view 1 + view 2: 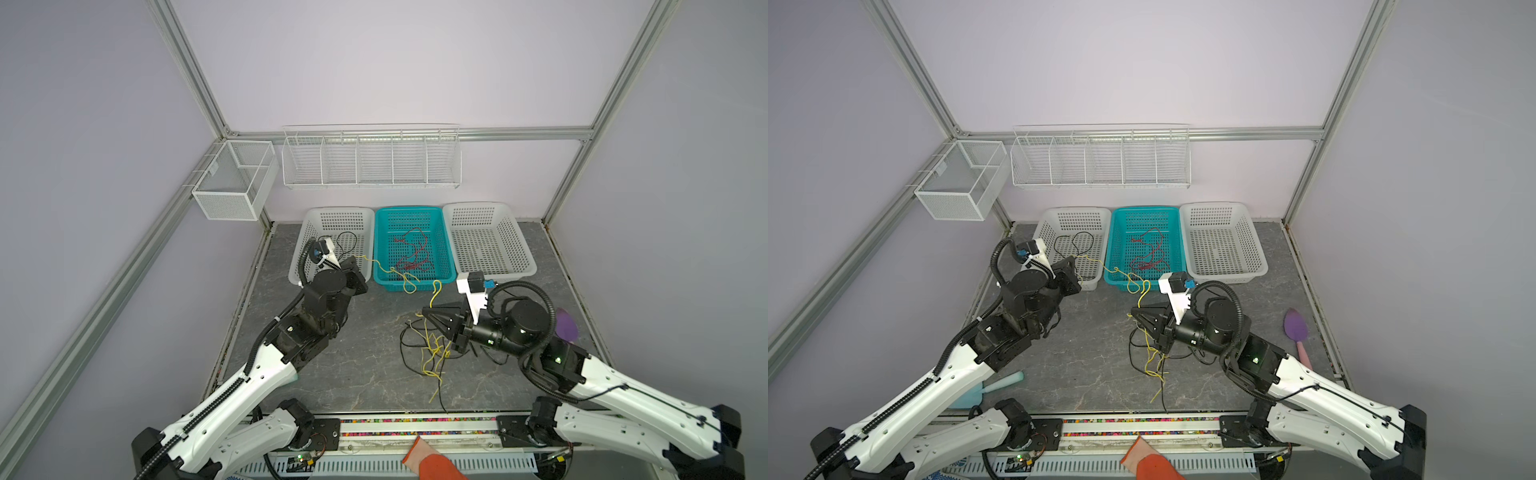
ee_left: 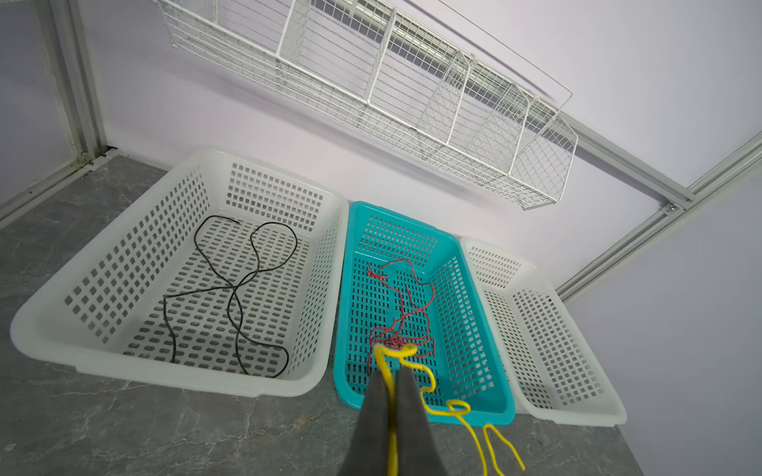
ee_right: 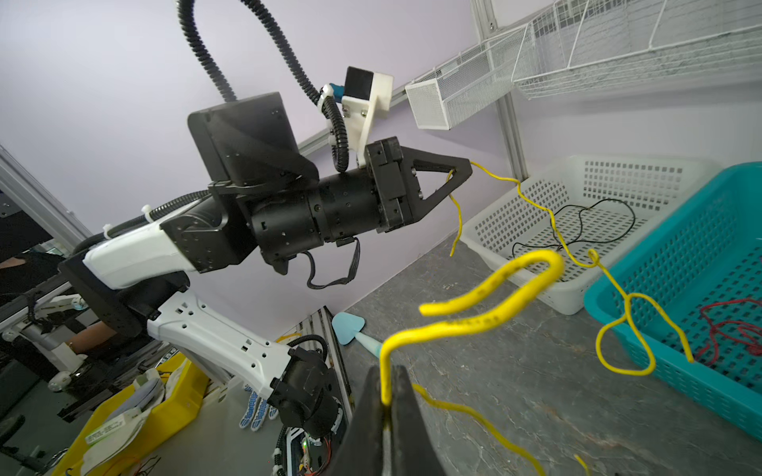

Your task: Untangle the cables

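Left gripper [image 2: 393, 371] and right gripper [image 3: 386, 371]: jaws of each clamped on a separate yellow cable [image 1: 397, 274], the left one's free end hanging by the front rim of the teal basket [image 1: 446, 249], frame centre. A yellow-and-black tangle [image 1: 432, 353] lies on the table [image 1: 353, 374], lower centre

Smooth-sheathed yellow cable [image 3: 470, 323], glossy plas. teal basket [image 1: 380, 245], ptd-metal wire rack [image 1: 374, 166], matt tabletop [image 1: 365, 365].

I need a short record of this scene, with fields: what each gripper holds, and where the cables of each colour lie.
left gripper: shut on yellow cable
right gripper: shut on another yellow cable
black cable: in left white basket
red cables: in teal basket
loose tangle: black and yellow strands, on table by right gripper
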Controlling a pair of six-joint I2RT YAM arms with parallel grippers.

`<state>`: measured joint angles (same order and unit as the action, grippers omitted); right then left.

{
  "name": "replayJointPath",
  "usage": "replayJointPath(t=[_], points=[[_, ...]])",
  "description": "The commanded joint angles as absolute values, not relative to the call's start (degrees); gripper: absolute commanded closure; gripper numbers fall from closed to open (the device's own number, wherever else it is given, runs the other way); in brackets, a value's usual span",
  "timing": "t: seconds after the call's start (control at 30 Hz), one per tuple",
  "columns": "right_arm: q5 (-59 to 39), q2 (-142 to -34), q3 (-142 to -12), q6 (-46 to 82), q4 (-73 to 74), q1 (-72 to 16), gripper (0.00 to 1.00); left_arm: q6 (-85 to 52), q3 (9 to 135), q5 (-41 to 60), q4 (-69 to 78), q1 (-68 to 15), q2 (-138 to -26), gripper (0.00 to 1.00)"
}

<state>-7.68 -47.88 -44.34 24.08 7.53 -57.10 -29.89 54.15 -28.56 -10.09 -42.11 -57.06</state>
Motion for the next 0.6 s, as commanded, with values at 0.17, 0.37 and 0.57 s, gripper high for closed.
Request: replayJointPath(t=[0.17,0.37,0.57], points=[[-5.55,-44.60,-42.60,20.57,1.81,-55.33,0.93,-18.69,65.74,-24.53,-5.11,-40.49,-73.73,1.00],[-4.68,-41.77,-42.59,20.04,0.01,-54.50,0.93,-13.96,75.71,-20.55,-4.82,-39.11,-88.89,1.00],[-3.97,-39.41,-42.28,20.18,-2.05,-53.69,0.93,-12.66,82.04,-21.57,-5.81,-39.02,-97.47,1.00]])
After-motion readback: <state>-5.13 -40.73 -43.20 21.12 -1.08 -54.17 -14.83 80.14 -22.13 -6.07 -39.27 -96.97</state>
